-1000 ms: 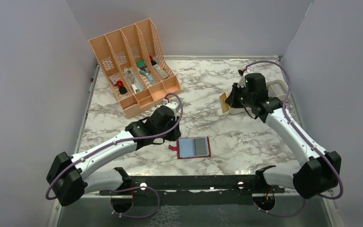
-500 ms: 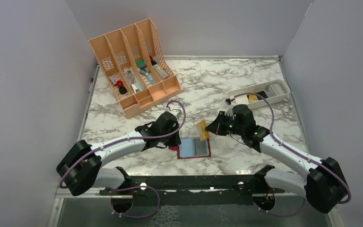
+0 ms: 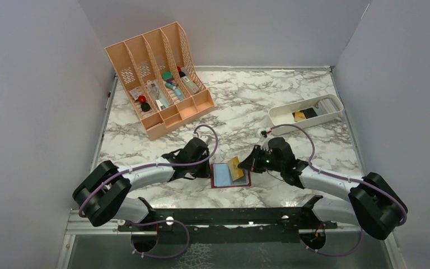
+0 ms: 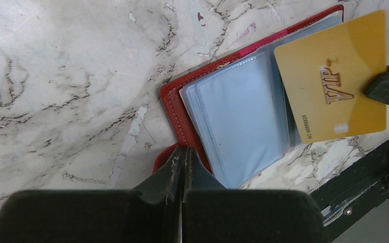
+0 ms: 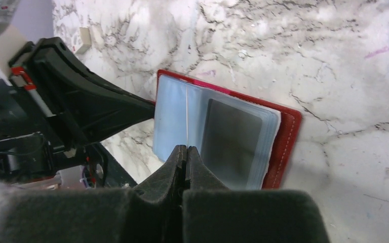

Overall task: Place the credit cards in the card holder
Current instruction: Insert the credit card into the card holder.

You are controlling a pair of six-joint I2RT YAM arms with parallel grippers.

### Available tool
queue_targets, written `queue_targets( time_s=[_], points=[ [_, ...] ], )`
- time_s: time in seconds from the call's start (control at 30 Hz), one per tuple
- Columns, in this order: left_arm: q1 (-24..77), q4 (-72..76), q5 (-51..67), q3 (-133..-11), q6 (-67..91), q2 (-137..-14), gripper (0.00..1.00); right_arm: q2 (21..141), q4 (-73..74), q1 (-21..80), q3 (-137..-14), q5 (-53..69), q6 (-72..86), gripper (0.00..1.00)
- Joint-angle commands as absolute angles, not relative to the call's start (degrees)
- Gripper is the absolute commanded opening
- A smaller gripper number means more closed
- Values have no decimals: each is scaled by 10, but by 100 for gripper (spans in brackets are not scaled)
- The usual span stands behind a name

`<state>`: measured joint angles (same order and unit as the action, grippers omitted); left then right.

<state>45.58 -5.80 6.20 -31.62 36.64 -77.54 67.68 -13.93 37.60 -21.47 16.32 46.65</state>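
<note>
The card holder lies open on the marble, red cover down and clear pockets up; it also shows in the left wrist view and the right wrist view. A dark card sits in one pocket. My left gripper is shut on the holder's red tab at its left edge. My right gripper is shut on a gold VIP card and holds it tilted over the holder's right half. In the right wrist view the card shows edge-on as a thin line.
A white oblong tray at the back right holds a gold card and a dark card. A peach slotted organizer with small items stands at the back left. The black base rail runs just in front of the holder.
My right arm has carried the gold card from the tray down to the open holder. My left gripper has come down to the holder's left edge.
</note>
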Motion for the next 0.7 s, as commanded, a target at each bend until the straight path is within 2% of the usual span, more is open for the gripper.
queue_targets(
  time_s=[0.0, 0.43, 0.67],
  points=[
    [455, -41, 75, -299, 371, -782, 0, 701, -197, 382, -197, 164, 475, 1],
    [454, -46, 73, -288, 374, -771, 0, 710, -238, 385, -148, 148, 501, 1],
    [454, -46, 72, -277, 383, -756, 0, 655, -227, 389, -119, 100, 515, 1]
  ],
)
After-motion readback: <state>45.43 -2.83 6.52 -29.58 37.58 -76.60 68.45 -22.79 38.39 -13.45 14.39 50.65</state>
